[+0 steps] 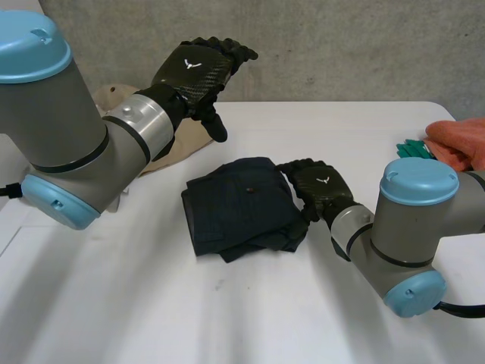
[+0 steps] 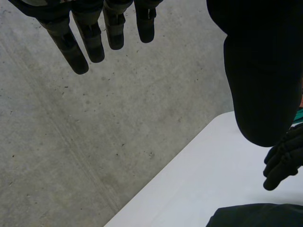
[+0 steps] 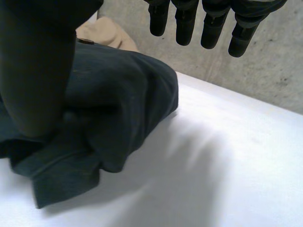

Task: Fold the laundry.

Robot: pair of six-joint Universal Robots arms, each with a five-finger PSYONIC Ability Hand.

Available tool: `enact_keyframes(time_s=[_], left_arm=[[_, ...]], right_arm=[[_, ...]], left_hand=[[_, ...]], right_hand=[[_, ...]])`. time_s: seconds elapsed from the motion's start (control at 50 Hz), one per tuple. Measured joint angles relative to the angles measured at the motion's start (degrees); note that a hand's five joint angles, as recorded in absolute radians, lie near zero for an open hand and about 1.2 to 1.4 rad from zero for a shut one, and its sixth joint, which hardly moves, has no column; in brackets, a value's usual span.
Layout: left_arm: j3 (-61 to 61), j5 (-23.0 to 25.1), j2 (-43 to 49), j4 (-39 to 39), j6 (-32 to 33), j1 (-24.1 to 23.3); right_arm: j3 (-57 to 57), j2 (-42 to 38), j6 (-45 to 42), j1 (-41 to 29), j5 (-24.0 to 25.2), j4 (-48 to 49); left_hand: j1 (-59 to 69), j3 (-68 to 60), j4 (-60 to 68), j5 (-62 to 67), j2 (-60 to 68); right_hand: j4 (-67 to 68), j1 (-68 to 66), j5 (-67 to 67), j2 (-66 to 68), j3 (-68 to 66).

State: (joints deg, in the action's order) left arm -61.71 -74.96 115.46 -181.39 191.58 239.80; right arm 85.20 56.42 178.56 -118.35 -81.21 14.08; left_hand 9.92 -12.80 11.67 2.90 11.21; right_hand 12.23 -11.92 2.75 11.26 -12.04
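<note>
I see the folded dark blue garment (image 1: pixel 239 205) lying mid-bench (image 1: pixel 341 129). My right robot hand (image 1: pixel 322 189) sits at the garment's right edge, released: its fingers (image 3: pixel 210 28) are straight and clear of the cloth, and its thumb (image 3: pixel 33 71) lies against the fabric. My left robot hand (image 1: pixel 198 68) hangs above the bench beyond the garment's far left corner, its fingers (image 2: pixel 90 38) relaxed and grasping nothing. A beige cloth (image 1: pixel 189 142) lies beyond the garment, under that hand. An orange cloth (image 1: pixel 458 140) lies well to the garment's right.
</note>
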Motion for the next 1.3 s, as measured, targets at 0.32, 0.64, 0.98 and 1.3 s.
enact_keyframes(time_s=[0.32,0.64,0.98,1.3], left_arm=[[0.4,1.2,-0.5,0.4,0.0,-5.5],[0.1,1.1,-2.1,0.7,0.0,-5.4],[0.0,1.1,-1.7,0.7,0.1,-5.3],[0.1,1.1,-1.6,0.7,-0.2,-5.0]], right_arm=[[0.7,0.5,12.3,0.1,1.7,-3.5],[1.7,3.1,-5.8,-6.5,-1.1,-2.5],[1.5,-3.9,-25.6,-10.4,-6.2,10.5],[-3.5,-11.3,-28.1,-11.2,-6.6,20.5]], left_hand=[[-0.2,0.3,0.0,0.0,0.0],[-0.2,0.3,0.0,0.0,0.0],[-0.2,0.3,0.0,0.0,0.0],[-0.2,0.3,0.0,0.0,0.0]], right_hand=[[0.0,0.0,0.0,0.0,0.1],[0.0,0.0,0.0,0.0,0.1],[0.0,0.0,0.0,0.0,0.1],[50.1,-44.8,44.8,50.7,-50.4]])
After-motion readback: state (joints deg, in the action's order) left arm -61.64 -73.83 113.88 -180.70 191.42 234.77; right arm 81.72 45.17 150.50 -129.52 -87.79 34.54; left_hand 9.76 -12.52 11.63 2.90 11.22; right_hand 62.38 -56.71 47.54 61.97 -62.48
